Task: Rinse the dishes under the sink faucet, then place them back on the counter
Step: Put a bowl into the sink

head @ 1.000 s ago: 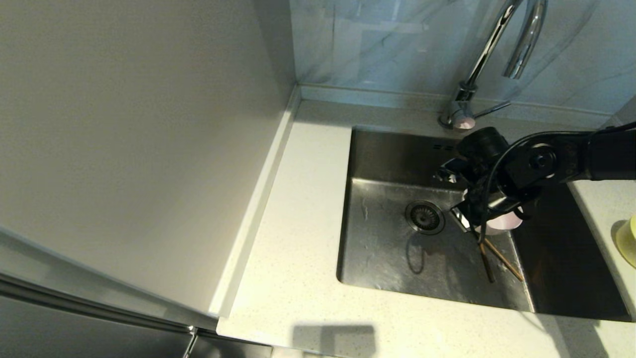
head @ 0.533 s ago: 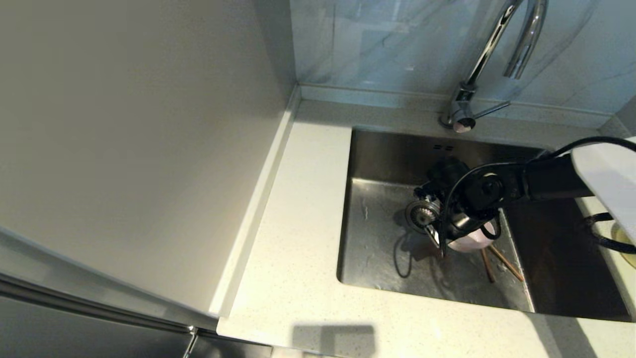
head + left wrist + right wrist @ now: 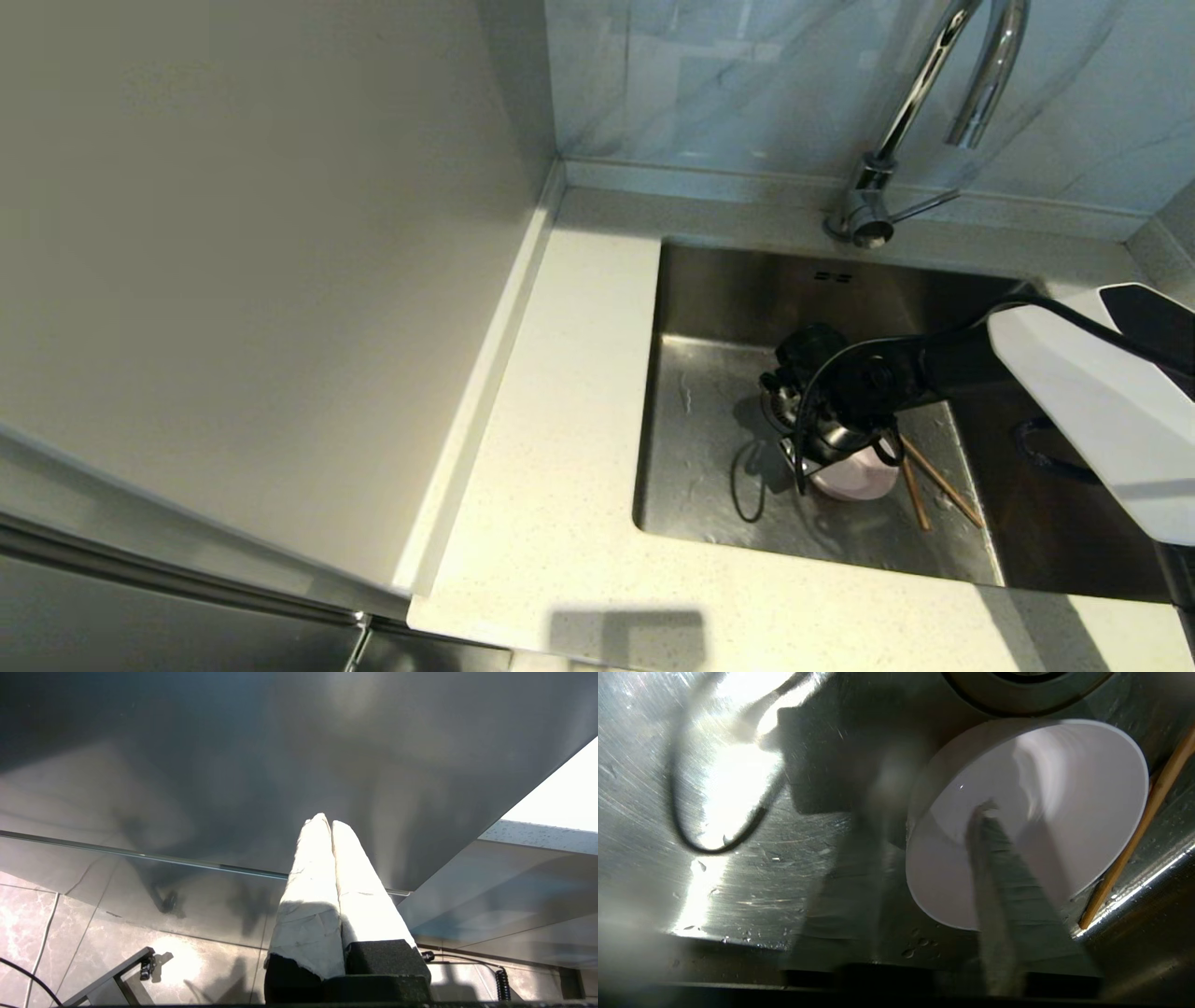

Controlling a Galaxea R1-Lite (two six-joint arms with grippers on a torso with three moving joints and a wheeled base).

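Observation:
The pale pink bowl [image 3: 859, 474] [image 3: 1031, 812] sits tilted on the floor of the sink [image 3: 709, 448], just in front of the drain strainer [image 3: 1027, 686]. My right gripper [image 3: 829, 457] [image 3: 936, 793] reaches down into the basin and is open. One finger [image 3: 999, 882] is inside the bowl and the other is outside its rim. The brown chopsticks [image 3: 936, 485] [image 3: 1134, 840] lie crossed on the sink floor right of the bowl. The chrome faucet [image 3: 934, 84] stands behind the basin. The yellow-green bowl is out of view. My left gripper [image 3: 327, 820] is parked low, shut and empty.
The speckled counter [image 3: 560, 467] wraps the basin on the left and front. A plain grey wall panel [image 3: 261, 280] rises on the left. The faucet's side lever [image 3: 924, 203] points right. My white right forearm [image 3: 1092, 401] crosses the sink's right part.
My right gripper has come down and leftward from mid-height in the sink to its floor, bringing the pink bowl with it. The chopsticks have not moved.

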